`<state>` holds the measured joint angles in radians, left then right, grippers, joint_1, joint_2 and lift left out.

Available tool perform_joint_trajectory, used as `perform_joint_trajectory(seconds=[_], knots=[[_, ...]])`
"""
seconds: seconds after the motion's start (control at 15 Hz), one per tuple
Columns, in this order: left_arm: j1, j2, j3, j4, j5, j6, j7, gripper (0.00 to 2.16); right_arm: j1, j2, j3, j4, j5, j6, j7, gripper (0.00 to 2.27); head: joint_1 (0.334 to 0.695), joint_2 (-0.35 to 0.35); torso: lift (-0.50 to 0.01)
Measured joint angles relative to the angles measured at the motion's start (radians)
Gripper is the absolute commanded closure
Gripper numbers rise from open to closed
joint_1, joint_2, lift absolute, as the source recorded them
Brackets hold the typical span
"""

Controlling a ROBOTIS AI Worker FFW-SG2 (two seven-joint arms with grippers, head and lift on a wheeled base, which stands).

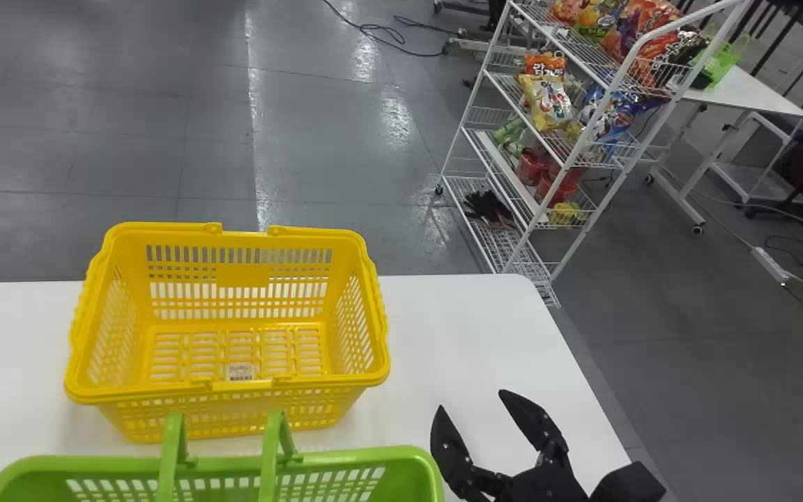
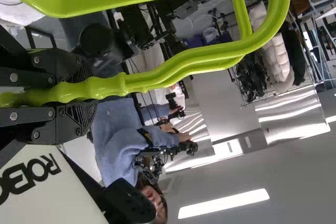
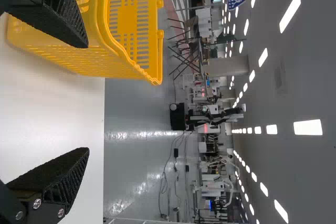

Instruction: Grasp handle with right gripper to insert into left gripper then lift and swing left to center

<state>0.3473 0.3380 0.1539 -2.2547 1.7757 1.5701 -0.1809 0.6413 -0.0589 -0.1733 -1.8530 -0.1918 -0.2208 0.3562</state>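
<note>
While the left pincer (image 2: 83, 91) clamps the green handle (image 2: 194, 62), the right pincer (image 1: 472, 402) gapes wide beside the green basket (image 1: 363, 458)! A low swing could clip the yellow basket (image 1: 243, 276) just beyond, and 1 pincer alone might let the handle roll under the weight!

Left of the fingers of the right gripper (image 1: 471, 399) is a nearer basket (image 1: 373, 454), with a farther basket (image 1: 318, 381) ahead on the table (image 1: 478, 335) and a rack (image 1: 513, 174) beyond.
</note>
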Motion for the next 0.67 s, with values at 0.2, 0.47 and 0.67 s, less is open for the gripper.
perform_joint_trajectory(seconds=[0.2,0.47,0.67], knots=[[-0.029,0.005,-0.023,0.039,-0.006,0.000,0.000,1.94,0.001,0.001,0.000,0.000,0.000,-0.001,0.000,0.10,0.695,-0.350,-0.093],[-0.048,0.007,-0.030,0.057,-0.010,0.000,-0.002,1.94,0.000,0.003,0.000,0.000,0.000,-0.001,0.000,0.10,0.695,-0.350,-0.093],[-0.056,0.008,-0.030,0.064,-0.010,0.000,-0.003,1.94,0.000,0.004,-0.001,0.000,-0.001,-0.001,0.000,0.10,0.695,-0.350,-0.093]])
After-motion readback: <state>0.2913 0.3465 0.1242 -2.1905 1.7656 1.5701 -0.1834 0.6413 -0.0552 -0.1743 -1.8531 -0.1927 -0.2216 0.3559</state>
